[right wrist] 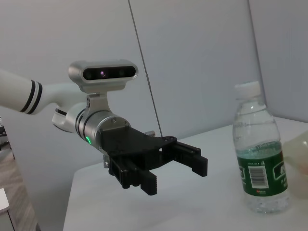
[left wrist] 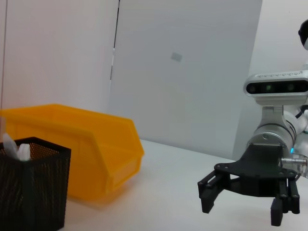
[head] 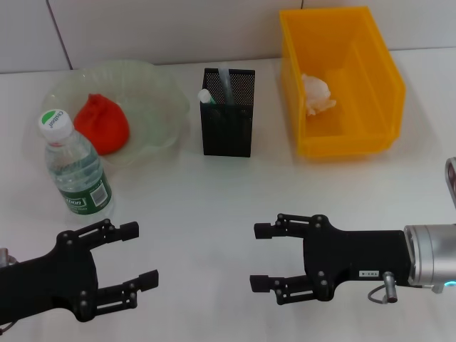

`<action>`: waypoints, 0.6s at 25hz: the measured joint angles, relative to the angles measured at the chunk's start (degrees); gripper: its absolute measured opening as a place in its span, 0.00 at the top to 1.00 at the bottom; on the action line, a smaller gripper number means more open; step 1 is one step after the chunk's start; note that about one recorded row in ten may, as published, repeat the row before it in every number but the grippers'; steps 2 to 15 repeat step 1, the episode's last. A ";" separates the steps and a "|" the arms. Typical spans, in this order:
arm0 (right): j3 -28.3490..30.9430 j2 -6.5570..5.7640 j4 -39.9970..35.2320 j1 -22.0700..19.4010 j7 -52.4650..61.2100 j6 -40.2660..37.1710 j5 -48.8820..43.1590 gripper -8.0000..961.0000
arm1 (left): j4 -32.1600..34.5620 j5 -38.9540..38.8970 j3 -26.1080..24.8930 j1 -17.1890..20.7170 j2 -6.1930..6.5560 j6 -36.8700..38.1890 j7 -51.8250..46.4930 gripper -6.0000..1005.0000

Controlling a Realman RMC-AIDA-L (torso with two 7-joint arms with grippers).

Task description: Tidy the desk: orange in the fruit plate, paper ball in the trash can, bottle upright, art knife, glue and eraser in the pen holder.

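We're seeing both arms low at the near edge of the table (head: 214,214) in the head view. The left gripper (head: 135,256) is sitting near-left with jaws spread wide, holding nothing; the right gripper (head: 262,256) is sitting near-right, also spread wide and empty. Neither is touching any object.

The bottle (head: 75,167) is standing upright at the left, just in front of the fruit plate (head: 153,107). The orange (head: 103,125) is lying in that plate. The paper ball (head: 315,92) is resting inside the trash can (head: 363,135) at the far right. The pen holder (head: 228,114) is standing between plate and bin, with white-tipped items poking out of it — we can't tell which items they are, and the eraser isn't identifiable in any view.

Only the head view is showing the orange and the paper ball. The left wrist view is giving us the pen holder (left wrist: 31,187) and trash can (left wrist: 96,154) side-on, plus the right gripper (left wrist: 248,204) farther off, jaws open. The right wrist view is showing the left gripper (right wrist: 175,171) from the front, open, and the bottle (right wrist: 257,154) standing beside a sliver of the plate.

Writing: the bottle cap in the head view is carrying green print we're reading roughly as "C'estbon" — not sure. The right wrist view is showing a barcode on the green label; the rest is too small to read.
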 joint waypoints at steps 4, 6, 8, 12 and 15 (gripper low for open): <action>0.00 0.00 0.00 0.00 0.00 0.00 0.00 0.13 | 0.00 0.34 -0.01 -0.11 -0.03 0.00 -0.20 0.20; 0.00 0.00 0.00 0.00 0.00 0.00 0.00 0.13 | 0.00 0.34 -0.01 -0.11 -0.03 0.00 -0.20 0.20; 0.00 0.00 0.00 0.00 0.00 0.00 0.00 0.13 | 0.00 0.34 -0.01 -0.11 -0.03 0.00 -0.20 0.20; 0.00 0.00 0.00 0.00 0.00 0.00 0.00 0.13 | 0.00 0.34 -0.01 -0.11 -0.03 0.00 -0.20 0.20; 0.00 0.00 0.00 0.00 0.00 0.00 0.00 0.13 | 0.00 0.34 -0.01 -0.11 -0.03 0.00 -0.20 0.20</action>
